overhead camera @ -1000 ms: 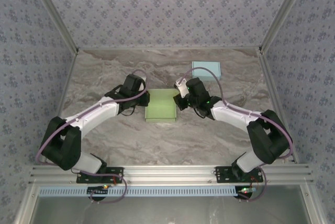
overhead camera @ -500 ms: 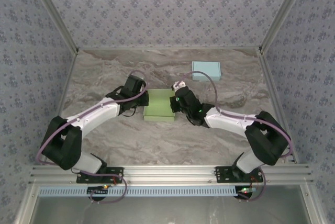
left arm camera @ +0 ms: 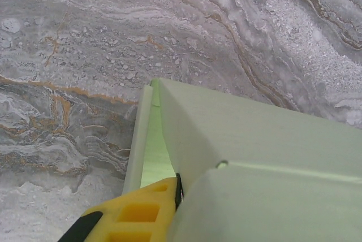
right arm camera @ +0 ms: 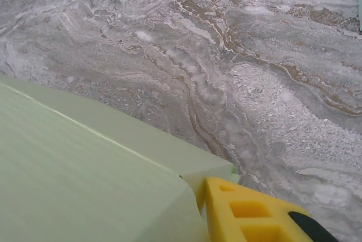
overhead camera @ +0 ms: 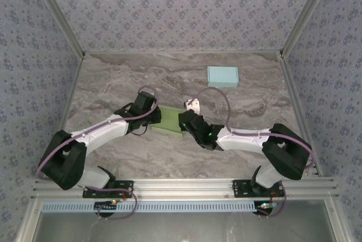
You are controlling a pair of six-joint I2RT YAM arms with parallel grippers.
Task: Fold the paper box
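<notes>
The pale green paper box (overhead camera: pixel 169 123) lies mid-table between the two arms and looks like a broad, slightly tilted square from above. My left gripper (overhead camera: pixel 154 116) is at its left end. In the left wrist view one yellow finger (left arm camera: pixel 136 214) presses its black pad against an upright green panel (left arm camera: pixel 226 134), and the other finger is hidden behind the panel. My right gripper (overhead camera: pixel 184 123) is at the box's right end. Its yellow finger (right arm camera: pixel 254 214) rests against the corner of a green flap (right arm camera: pixel 113 174), which hides the other finger.
A light blue box (overhead camera: pixel 222 76) sits at the back right of the marble table (overhead camera: pixel 113 83). Patterned walls close in the left, right and back sides. The arm bases stand on the rail at the near edge.
Both grippers have drawn toward the near edge and the right one has slid left. The green box looked like a broad square before and is now slightly tilted.
</notes>
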